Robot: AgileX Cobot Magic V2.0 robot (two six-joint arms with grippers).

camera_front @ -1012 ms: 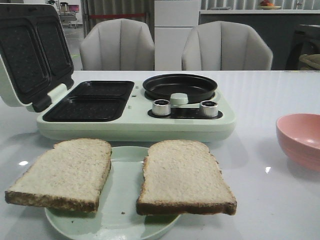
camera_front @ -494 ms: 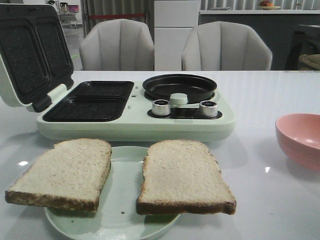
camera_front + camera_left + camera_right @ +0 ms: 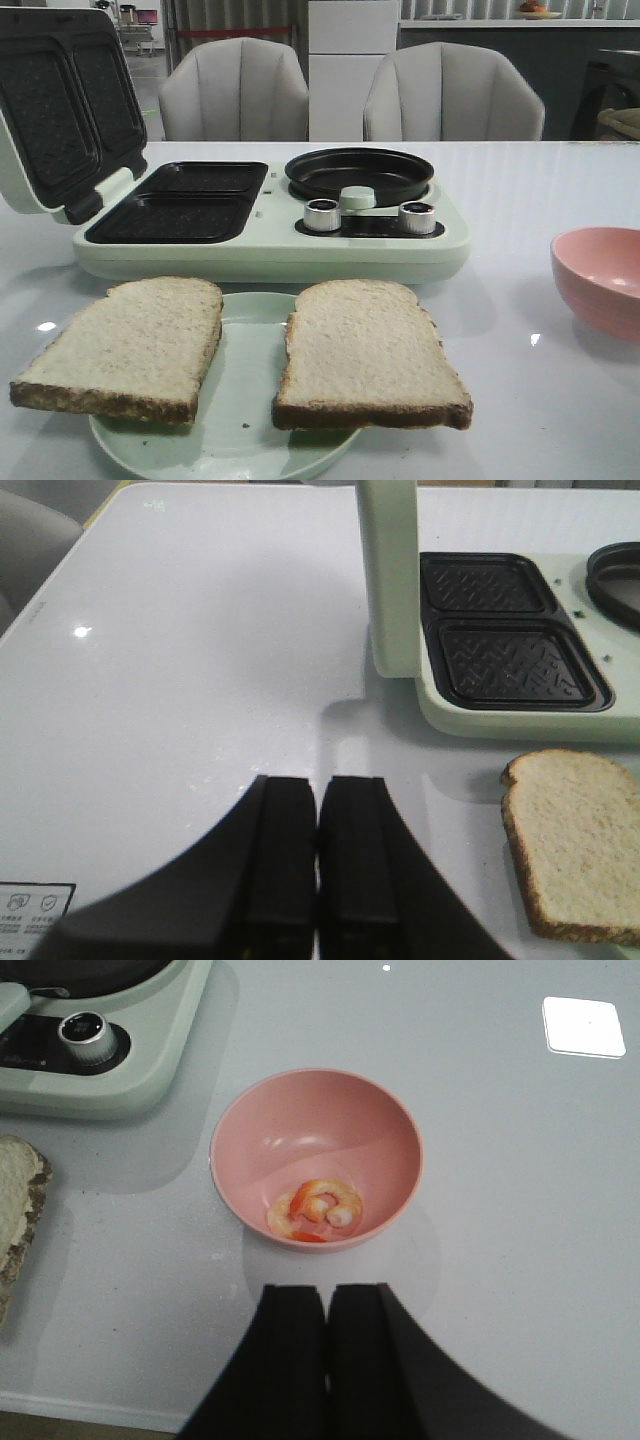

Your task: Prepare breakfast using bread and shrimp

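The right gripper has its black jaws pressed together, empty, just short of the round pink bowl holding the curled orange-pink shrimp. The left gripper, jaws likewise together, hovers over bare white worktop, beside two pale brown-crusted bread slices on a round pale-green plate.

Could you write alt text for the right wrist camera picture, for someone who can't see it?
A pink bowl on a white table holds a curled orange-pink shrimp. The right hand, fingers pressed together, hangs just short of the bowl. The pale green cooker and a bread slice's edge show beside it.
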